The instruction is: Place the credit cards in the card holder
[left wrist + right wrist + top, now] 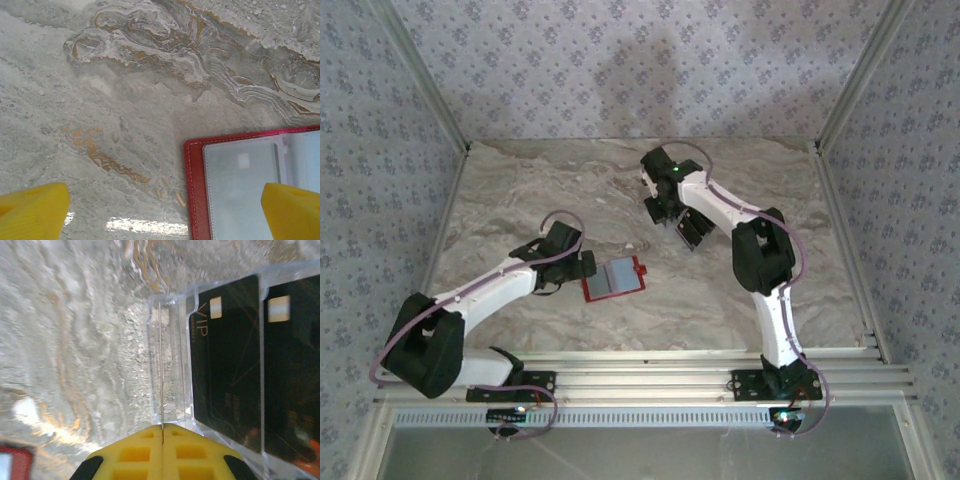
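The card holder (615,278) lies open on the marble table, red-bordered with a pale grey inside (240,185). My left gripper (162,220) hangs open at its left edge, one yellow fingertip (292,212) over the pale inside and the other (32,212) over bare marble. My right gripper (161,429) is shut on a thin credit card (161,365) seen edge-on, standing in a clear plastic stand (172,305). Two more black credit cards (227,360) stand in that stand to the right. In the top view the right gripper (685,228) is at mid table, right of the wallet.
The table (520,190) is walled in by patterned panels on three sides, with a metal rail (650,380) along the near edge. A corner of the red wallet (12,462) shows at the lower left of the right wrist view.
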